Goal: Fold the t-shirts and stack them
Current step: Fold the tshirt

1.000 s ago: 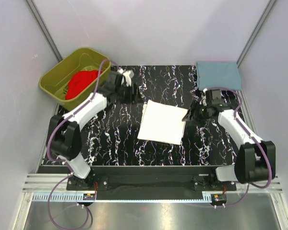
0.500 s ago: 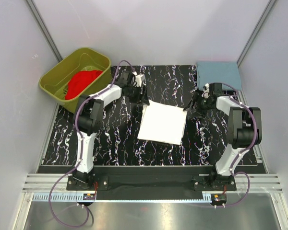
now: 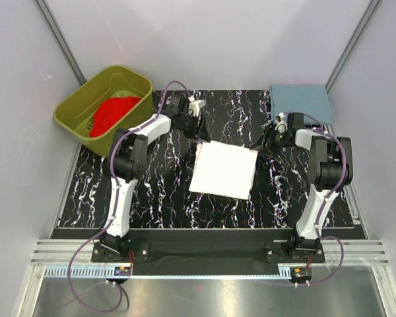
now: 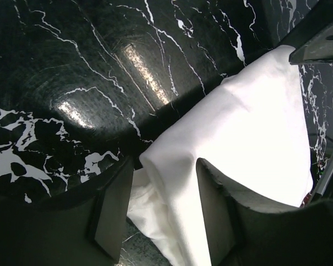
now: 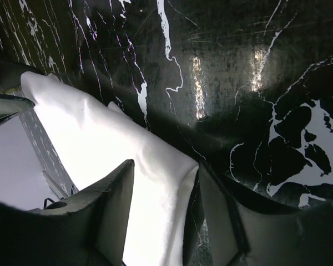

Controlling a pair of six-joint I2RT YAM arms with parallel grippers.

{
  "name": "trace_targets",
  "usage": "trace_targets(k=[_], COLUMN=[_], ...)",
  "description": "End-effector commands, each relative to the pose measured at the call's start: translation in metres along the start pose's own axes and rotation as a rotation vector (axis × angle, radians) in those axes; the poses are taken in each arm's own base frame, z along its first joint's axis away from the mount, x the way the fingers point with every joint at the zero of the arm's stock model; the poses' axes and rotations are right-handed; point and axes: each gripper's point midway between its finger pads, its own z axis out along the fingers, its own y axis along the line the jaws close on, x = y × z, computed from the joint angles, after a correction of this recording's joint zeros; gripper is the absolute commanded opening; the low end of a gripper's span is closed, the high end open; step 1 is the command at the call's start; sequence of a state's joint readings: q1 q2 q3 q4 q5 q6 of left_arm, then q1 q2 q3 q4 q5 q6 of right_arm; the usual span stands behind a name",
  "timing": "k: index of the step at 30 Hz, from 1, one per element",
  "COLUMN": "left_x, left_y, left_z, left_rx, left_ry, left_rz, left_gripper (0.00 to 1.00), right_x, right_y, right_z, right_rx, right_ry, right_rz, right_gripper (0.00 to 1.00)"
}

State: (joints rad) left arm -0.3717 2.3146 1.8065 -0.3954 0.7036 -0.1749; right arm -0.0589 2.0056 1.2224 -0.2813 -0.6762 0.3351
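A white t-shirt (image 3: pixel 223 169) lies folded into a rectangle in the middle of the black marble table. My left gripper (image 3: pixel 199 135) is at its far left corner. In the left wrist view the gripper (image 4: pixel 164 206) is open, its jaws astride a raised fold of the white t-shirt (image 4: pixel 250 127). My right gripper (image 3: pixel 260 144) is at the far right corner. In the right wrist view the gripper (image 5: pixel 166 206) is open, with the corner of the white t-shirt (image 5: pixel 108 141) between its jaws. A red t-shirt (image 3: pixel 112 113) lies crumpled in the tub.
The olive-green tub (image 3: pixel 71 105) stands at the back left, off the table's corner. A folded blue-grey cloth (image 3: pixel 299 102) lies at the back right corner. White walls and metal posts close in the back and sides.
Both arms have stretched toward the far edge of the white t-shirt. The left gripper moved right from beside the tub to the far left corner; the right gripper moved to the far right corner.
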Motion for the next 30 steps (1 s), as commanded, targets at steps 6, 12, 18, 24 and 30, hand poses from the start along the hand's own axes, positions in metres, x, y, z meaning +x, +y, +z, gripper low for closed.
trace_targets(k=[6, 12, 18, 24, 30], left_x=[-0.015, -0.029, -0.04, -0.048, -0.047], left_y=[-0.011, -0.015, -0.028, -0.039, -0.044], left_z=[-0.001, -0.003, -0.009, -0.029, -0.045], left_rx=[0.073, 0.071, 0.096, 0.046, -0.007], left_ry=[-0.029, -0.063, -0.082, -0.134, -0.175], left_rz=[0.059, 0.056, 0.029, 0.011, -0.054], left_gripper=[0.45, 0.17, 0.0, 0.0, 0.0], right_x=[-0.007, -0.009, -0.016, -0.018, -0.012], right_y=[0.001, 0.001, 0.02, 0.056, 0.085], right_z=[0.003, 0.002, -0.018, -0.046, -0.07], right_rx=[-0.04, -0.042, -0.061, -0.118, -0.158], right_ry=[-0.005, -0.01, -0.065, -0.121, -0.147], right_rz=[-0.052, -0.065, -0.114, -0.133, -0.165], right_gripper=[0.47, 0.31, 0.0, 0.0, 0.0])
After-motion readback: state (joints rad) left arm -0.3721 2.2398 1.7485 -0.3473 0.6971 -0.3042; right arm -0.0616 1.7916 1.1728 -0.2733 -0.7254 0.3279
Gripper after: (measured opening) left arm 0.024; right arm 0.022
